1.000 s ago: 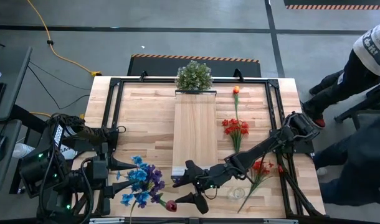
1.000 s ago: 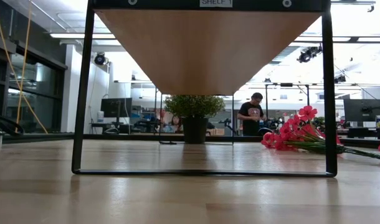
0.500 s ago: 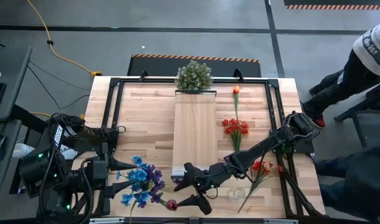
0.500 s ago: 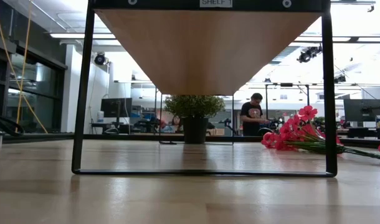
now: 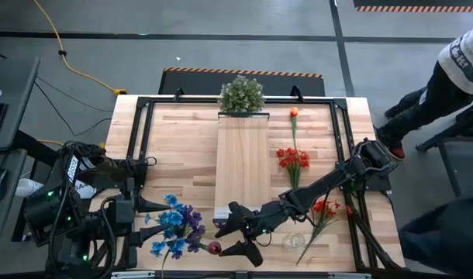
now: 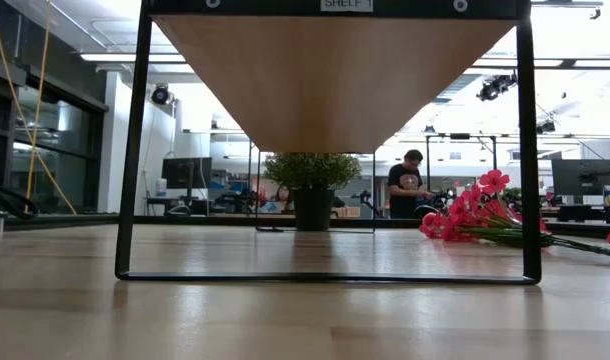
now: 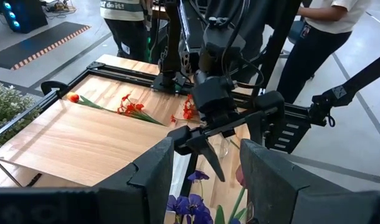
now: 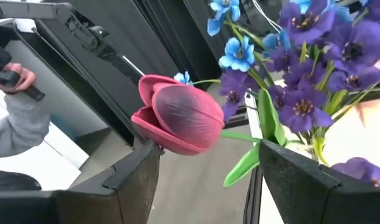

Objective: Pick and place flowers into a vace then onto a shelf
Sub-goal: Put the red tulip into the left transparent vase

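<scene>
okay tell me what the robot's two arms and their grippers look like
Both arms are dark, near-black jointed links with black cables looped along them. The left arm carries a white label with dark lettering near its base. The left gripper and the right gripper each end in two long, tapered, pointed black fingers. From the wrist cameras, the fingers look broad, matte and angular.

A bushy green plant in a dark pot stands at the far edge of the butcher-block tabletop, and the low view shows it against the room behind. A yellow cable trails across the grey floor beyond the table. A person in dark trousers stands off the table's right side, and another person stands far back in the room.
</scene>
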